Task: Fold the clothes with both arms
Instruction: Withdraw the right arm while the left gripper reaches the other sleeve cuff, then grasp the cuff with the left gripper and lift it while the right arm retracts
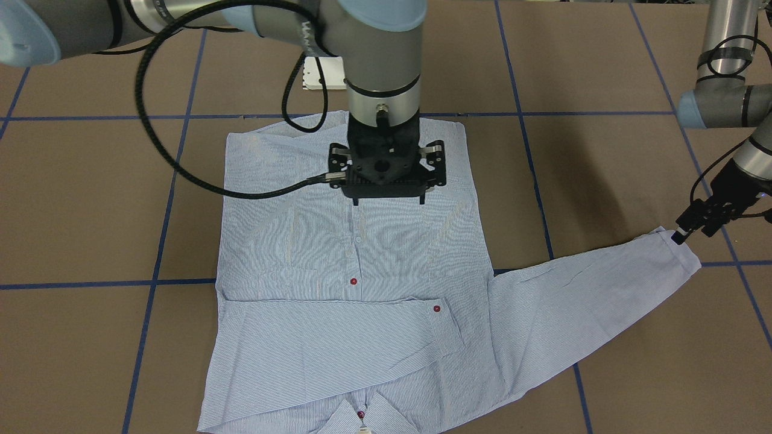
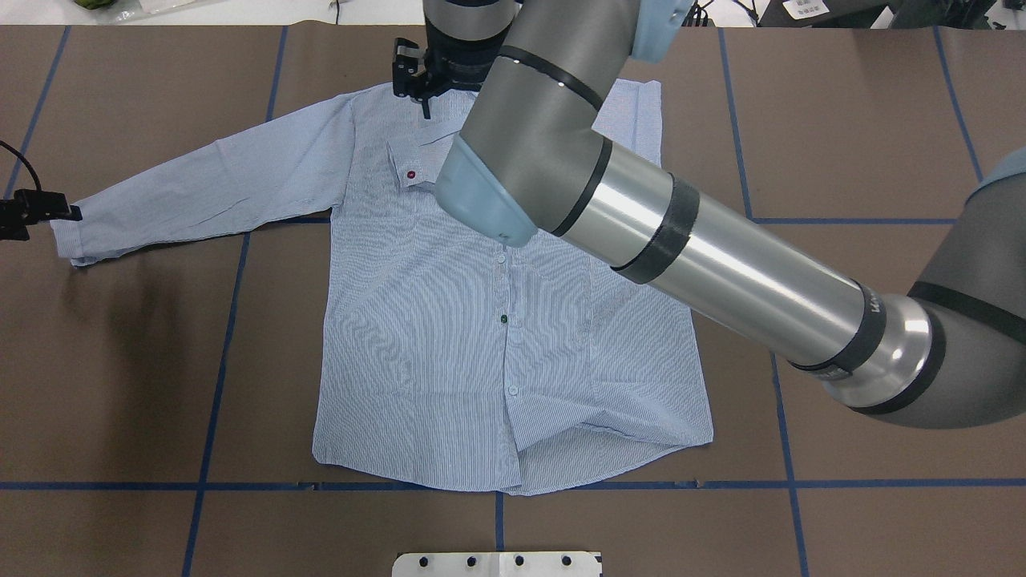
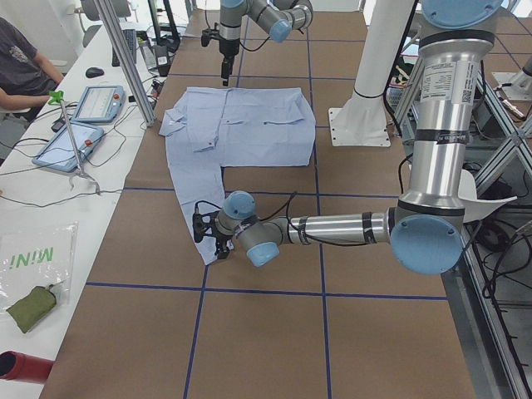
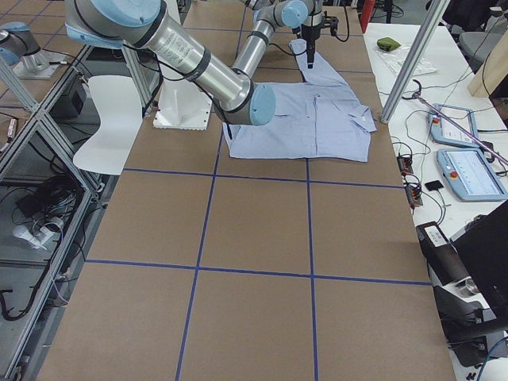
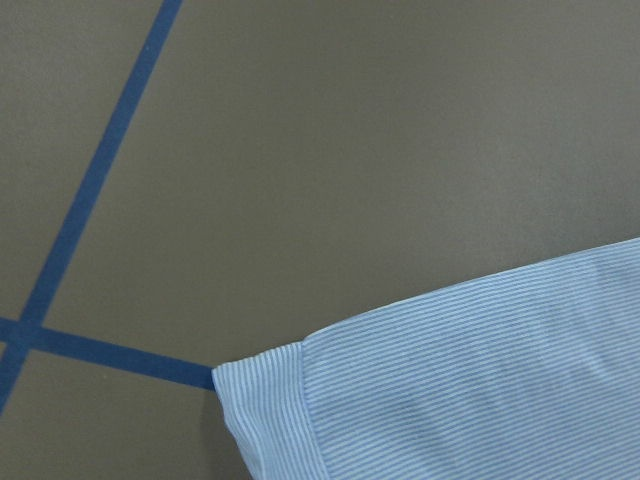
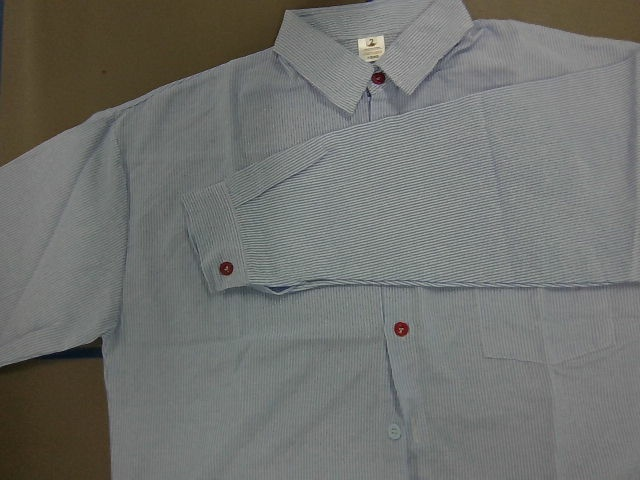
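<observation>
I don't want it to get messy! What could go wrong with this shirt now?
The left gripper sits at the very corner of the cuff on the outstretched sleeve, so it may catch too little cloth and slip off. The folded sleeve lies loose across the chest; dragging the other one over could push it crooked, since the open right gripper hangs above the shirt, not pinning it.

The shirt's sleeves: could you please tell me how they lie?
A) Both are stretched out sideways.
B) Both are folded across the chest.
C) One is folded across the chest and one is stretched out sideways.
C: the folded sleeve lies across the shirt's chest, while the outstretched sleeve runs sideways, its cuff by the left pincer.
</observation>
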Available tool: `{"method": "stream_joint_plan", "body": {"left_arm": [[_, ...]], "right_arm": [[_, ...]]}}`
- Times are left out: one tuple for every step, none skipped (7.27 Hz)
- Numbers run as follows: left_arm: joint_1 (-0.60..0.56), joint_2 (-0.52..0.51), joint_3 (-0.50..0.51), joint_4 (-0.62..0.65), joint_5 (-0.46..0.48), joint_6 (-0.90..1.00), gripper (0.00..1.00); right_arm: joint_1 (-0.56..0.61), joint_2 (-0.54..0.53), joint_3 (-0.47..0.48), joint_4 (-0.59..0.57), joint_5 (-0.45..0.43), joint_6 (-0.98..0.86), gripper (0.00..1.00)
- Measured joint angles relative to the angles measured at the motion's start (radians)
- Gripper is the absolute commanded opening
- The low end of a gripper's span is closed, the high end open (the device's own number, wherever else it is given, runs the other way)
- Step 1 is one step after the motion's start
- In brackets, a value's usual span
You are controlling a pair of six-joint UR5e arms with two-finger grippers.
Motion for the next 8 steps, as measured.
{"method": "stream_joint_plan", "body": {"left_arm": [[0.014, 0.004, 0.027, -0.03, 0.024, -0.014, 0.81], [0.02, 0.006, 0.044, -0.047, 0.034, -0.019, 0.66], [0.023, 0.006, 0.052, -0.054, 0.038, -0.02, 0.52], [0.023, 0.006, 0.056, -0.056, 0.04, -0.02, 0.46], [0.023, 0.004, 0.057, -0.057, 0.045, -0.02, 0.41], [0.024, 0.001, 0.057, -0.056, 0.052, -0.02, 0.31], [0.024, -0.001, 0.058, -0.055, 0.056, -0.021, 0.15], [0.024, -0.003, 0.058, -0.054, 0.057, -0.021, 0.0]], "right_arm": [[0.021, -0.016, 0.018, -0.017, 0.024, -0.023, 0.99], [0.03, -0.024, 0.029, -0.024, 0.034, -0.033, 0.99], [0.033, -0.027, 0.034, -0.026, 0.037, -0.036, 0.99], [0.034, -0.028, 0.036, -0.027, 0.038, -0.037, 0.99], [0.034, -0.029, 0.037, -0.026, 0.038, -0.037, 0.99], [0.034, -0.031, 0.037, -0.026, 0.038, -0.038, 0.99], [0.034, -0.034, 0.037, -0.025, 0.038, -0.039, 0.99], [0.034, -0.036, 0.037, -0.025, 0.038, -0.039, 0.99]]}}
